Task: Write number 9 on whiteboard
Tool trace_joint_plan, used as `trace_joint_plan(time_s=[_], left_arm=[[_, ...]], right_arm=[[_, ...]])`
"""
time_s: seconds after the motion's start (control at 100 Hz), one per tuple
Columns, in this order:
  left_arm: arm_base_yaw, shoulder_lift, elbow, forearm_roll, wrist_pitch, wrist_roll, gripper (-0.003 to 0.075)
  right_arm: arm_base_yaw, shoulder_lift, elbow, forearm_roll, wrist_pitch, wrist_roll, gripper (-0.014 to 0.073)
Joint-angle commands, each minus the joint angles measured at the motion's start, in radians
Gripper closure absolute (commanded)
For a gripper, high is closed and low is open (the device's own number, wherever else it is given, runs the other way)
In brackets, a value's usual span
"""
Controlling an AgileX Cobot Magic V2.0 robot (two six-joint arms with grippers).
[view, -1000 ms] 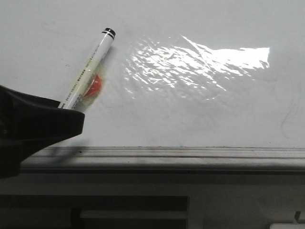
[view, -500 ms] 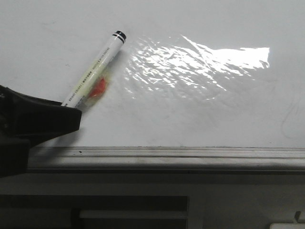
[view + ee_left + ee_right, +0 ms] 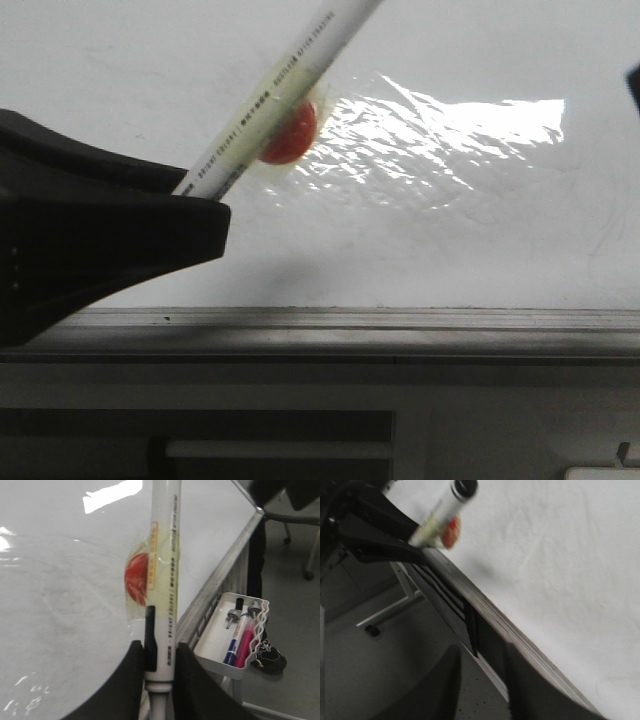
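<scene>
No stroke of the number 9 shows on the whiteboard (image 3: 120,90). Left end effector (image 3: 159,652) is clamped on the marker (image 3: 270,95), raised before the whiteboard above its rail (image 3: 400,322); right end effector (image 3: 482,667) stands apart, empty. Judgement: uncap first if capped, then keep light, even tip contact.

marker (image 3: 280,100) tip cut off, right gripper (image 3: 482,680) blurred

Small print along the marker (image 3: 270,95) is too blurred to read.

whiteboard (image 3: 450,230) is glossy with wrinkly shiny film, its bottom rail (image 3: 400,322) brushed grey metal, marker (image 3: 165,580) smooth white plastic
</scene>
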Motion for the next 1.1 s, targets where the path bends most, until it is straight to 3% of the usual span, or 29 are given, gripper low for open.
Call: trace_joint_plan(time_s=[0.0,0.21,0.53,0.6,0.74,0.79,0.98,1.09], left_arm=[[-0.005,-0.02,-0.025,0.064,-0.096,-0.009,0.0741],[-0.005,-0.02,-0.025,0.087,-0.11,-0.009,0.0741],[-0.005,-0.02,-0.025,0.087,-0.11,-0.009,0.0741],[-0.005,-0.02,-0.025,0.087,-0.11,-0.009,0.0741],[-0.005,-0.02,-0.007,0.036,-0.11,-0.013,0.0737],[-0.005,-0.02,0.0,0.033,-0.11,-0.013,0.0713],[-0.005,-0.02,0.012,-0.005,-0.163,-0.018,0.0465],[-0.005,-0.02,0.012,-0.041,-0.188,-0.062,0.044]], right_arm=[[0.026,0.073,-0.089,0.0,-0.071,-0.016,0.0179],[0.035,0.221,-0.192,0.052,-0.062,-0.016,0.0249],[0.105,0.346,-0.277,0.061,-0.062,-0.016,0.0256],[0.105,0.348,-0.278,0.061,-0.066,-0.014,0.0334],[0.105,0.348,-0.278,0.061,-0.057,-0.014,0.0602],[0.105,0.348,-0.278,0.061,-0.053,-0.014,0.0662],[0.105,0.348,-0.278,0.061,-0.042,-0.014,0.0661],[0.105,0.346,-0.278,0.057,-0.042,-0.014,0.0661]])
